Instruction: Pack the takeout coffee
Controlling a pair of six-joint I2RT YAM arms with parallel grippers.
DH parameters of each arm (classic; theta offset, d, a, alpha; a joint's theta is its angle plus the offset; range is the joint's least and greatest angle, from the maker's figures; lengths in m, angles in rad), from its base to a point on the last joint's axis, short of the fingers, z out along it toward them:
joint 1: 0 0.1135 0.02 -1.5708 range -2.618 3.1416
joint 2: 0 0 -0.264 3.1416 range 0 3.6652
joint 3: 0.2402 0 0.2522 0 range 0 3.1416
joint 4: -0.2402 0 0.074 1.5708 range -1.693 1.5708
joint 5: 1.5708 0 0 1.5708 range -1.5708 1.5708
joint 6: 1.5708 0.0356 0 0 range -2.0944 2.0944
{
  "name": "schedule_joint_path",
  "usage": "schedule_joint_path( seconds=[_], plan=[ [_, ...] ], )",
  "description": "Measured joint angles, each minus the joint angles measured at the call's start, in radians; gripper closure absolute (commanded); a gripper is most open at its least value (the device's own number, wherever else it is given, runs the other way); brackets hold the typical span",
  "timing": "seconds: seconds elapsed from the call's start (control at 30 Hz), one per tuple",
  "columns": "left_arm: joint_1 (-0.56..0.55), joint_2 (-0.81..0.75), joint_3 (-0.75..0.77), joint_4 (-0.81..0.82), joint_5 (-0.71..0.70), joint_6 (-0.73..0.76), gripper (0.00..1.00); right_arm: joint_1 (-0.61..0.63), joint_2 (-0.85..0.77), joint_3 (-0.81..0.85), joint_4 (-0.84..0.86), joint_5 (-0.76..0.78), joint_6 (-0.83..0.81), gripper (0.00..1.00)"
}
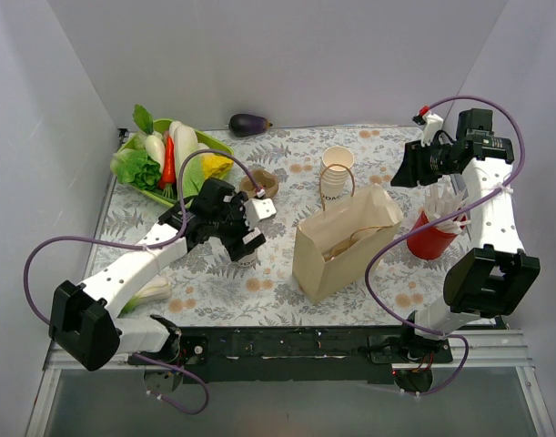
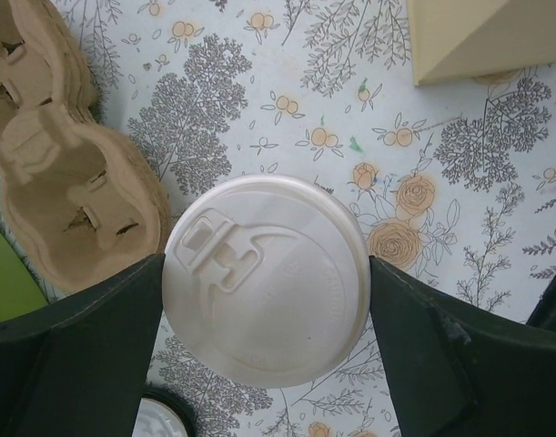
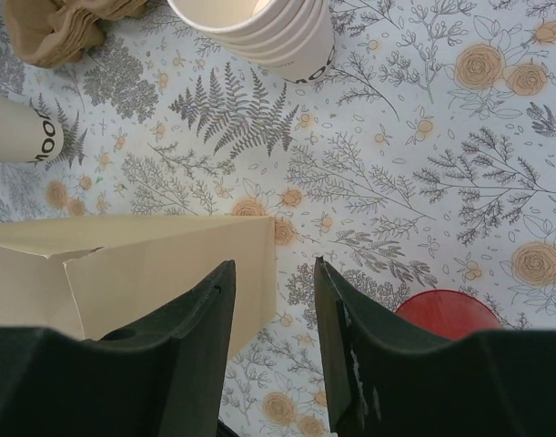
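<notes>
The takeout coffee (image 2: 264,278) fills the left wrist view from above, showing its white plastic lid with a raised sip tab. My left gripper (image 2: 267,273) is shut on it, and both dark fingers (image 2: 86,355) press against the lid's rim. In the top view the left gripper (image 1: 245,246) covers the cup at mid-table, left of the paper bag (image 1: 346,246). The right wrist view shows the cup's cream side with dark print (image 3: 12,132) at its left edge. My right gripper (image 3: 273,264) hangs open and empty over the bag's corner (image 3: 168,273), at the back right (image 1: 407,168).
A stack of lidless cream cups (image 1: 337,173) stands behind the bag. A brown pulp cup carrier (image 1: 259,185) lies just beyond the left gripper. A red cup of straws (image 1: 432,232) is right of the bag. A green tray of vegetables (image 1: 164,164) and an eggplant (image 1: 248,123) sit at the back left.
</notes>
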Motion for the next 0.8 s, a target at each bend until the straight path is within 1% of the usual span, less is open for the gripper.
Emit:
schedule_joint_path(
  seconds=[0.1, 0.27, 0.4, 0.7, 0.8],
  plan=[
    [0.000, -0.011, -0.032, 0.001, 0.000, 0.015, 0.18, 0.000, 0.000, -0.002, 0.003, 0.000, 0.000, 0.52],
    [0.000, -0.014, -0.066, 0.007, 0.001, 0.021, 0.07, 0.000, -0.002, -0.008, 0.006, 0.000, 0.000, 0.53],
    [0.000, -0.038, -0.083, 0.010, 0.013, 0.017, 0.02, 0.000, -0.018, -0.045, 0.024, -0.005, 0.000, 0.52],
    [0.000, -0.098, -0.083, -0.021, 0.048, -0.013, 0.02, 0.000, -0.029, -0.070, 0.043, -0.020, 0.002, 0.52],
    [0.000, -0.092, -0.042, -0.046, 0.008, -0.089, 0.02, 0.000, -0.033, -0.071, 0.052, -0.026, 0.005, 0.52]
  ],
)
